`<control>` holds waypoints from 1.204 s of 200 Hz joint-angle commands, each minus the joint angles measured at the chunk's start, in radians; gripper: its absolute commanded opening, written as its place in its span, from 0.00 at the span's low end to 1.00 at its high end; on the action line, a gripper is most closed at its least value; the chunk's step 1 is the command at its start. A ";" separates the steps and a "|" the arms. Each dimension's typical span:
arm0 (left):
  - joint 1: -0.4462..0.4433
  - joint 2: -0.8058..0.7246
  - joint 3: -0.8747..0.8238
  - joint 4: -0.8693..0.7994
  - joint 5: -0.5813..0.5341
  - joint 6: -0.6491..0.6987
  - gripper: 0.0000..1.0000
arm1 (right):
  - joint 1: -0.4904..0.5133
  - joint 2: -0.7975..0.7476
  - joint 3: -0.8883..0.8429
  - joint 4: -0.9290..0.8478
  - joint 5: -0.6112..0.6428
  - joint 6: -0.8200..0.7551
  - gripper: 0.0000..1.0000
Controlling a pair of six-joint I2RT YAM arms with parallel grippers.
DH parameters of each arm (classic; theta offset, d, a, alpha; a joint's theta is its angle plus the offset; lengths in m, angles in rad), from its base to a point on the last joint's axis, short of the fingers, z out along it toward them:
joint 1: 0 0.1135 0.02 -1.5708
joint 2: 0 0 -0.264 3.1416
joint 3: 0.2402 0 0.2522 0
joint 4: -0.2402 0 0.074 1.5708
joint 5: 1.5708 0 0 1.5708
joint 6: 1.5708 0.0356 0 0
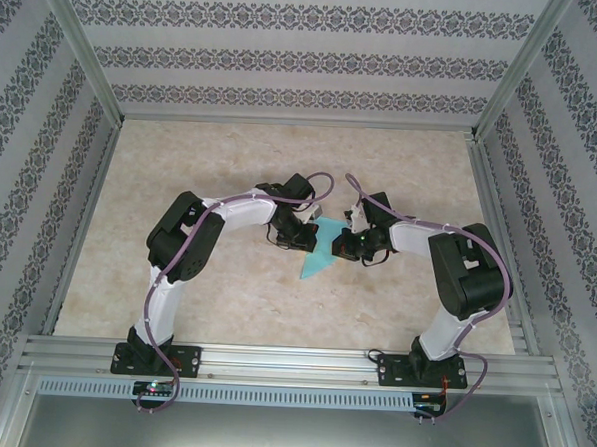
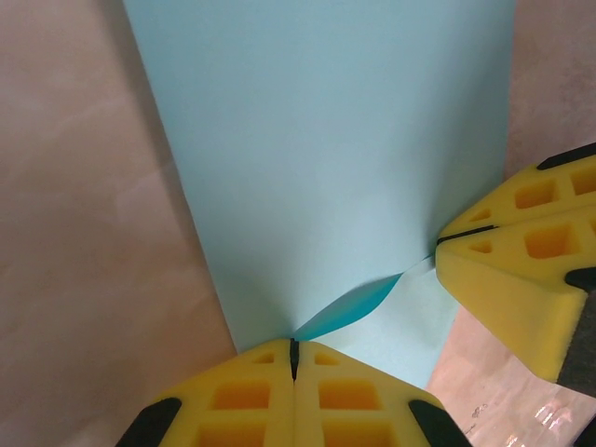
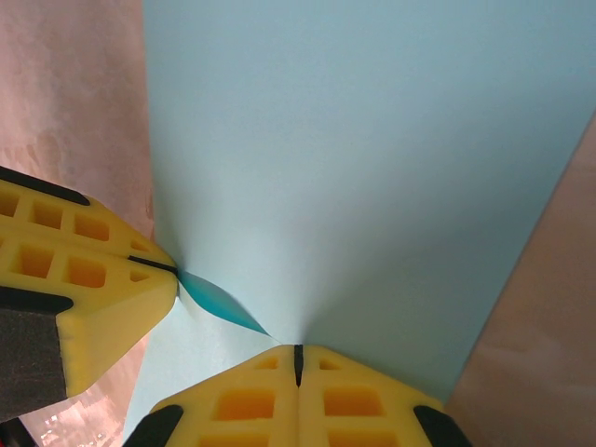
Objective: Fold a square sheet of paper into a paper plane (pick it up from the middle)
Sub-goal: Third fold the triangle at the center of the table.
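Left fingers (image 2: pixel 237 396) were pressed together with no gap at the seam of the yellow pads, clamped on one edge of the sheet of paper (image 2: pixel 326 140). Right fingers (image 3: pixel 358 400) were in the same state, closed tight on that edge at a neighbouring spot. Each wrist view also recorded the other arm's grip. The right fingers (image 2: pixel 521 270) came in from the right side of the left wrist view. The left fingers (image 3: pixel 88 279) came in from the left side of the right wrist view. The two grips were just beside each other but not touching.

Between the two grips the paper parted into a small pocket (image 2: pixel 349 312) with a darker cyan inside. Beyond the grips the sheet was plain, light cyan and unmarked.

From above, the sheet (image 1: pixel 320 260) sat about the middle of the table (image 1: pixel 231 170), between the two fingertip sets, and narrowed to a point towards the near edge. I could not tell whether that point touched the table.
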 commanded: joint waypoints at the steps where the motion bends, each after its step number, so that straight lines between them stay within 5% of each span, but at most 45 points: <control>1: 0.010 0.027 -0.007 -0.027 -0.018 0.026 0.06 | -0.006 0.005 -0.001 -0.045 0.023 -0.025 0.00; 102: 0.008 0.046 -0.052 -0.011 -0.020 0.039 0.06 | 0.063 -0.158 -0.080 0.080 -0.095 0.148 0.01; 241: 0.009 0.048 -0.060 -0.006 -0.016 0.045 0.06 | 0.219 -0.055 -0.137 0.237 -0.072 0.257 0.00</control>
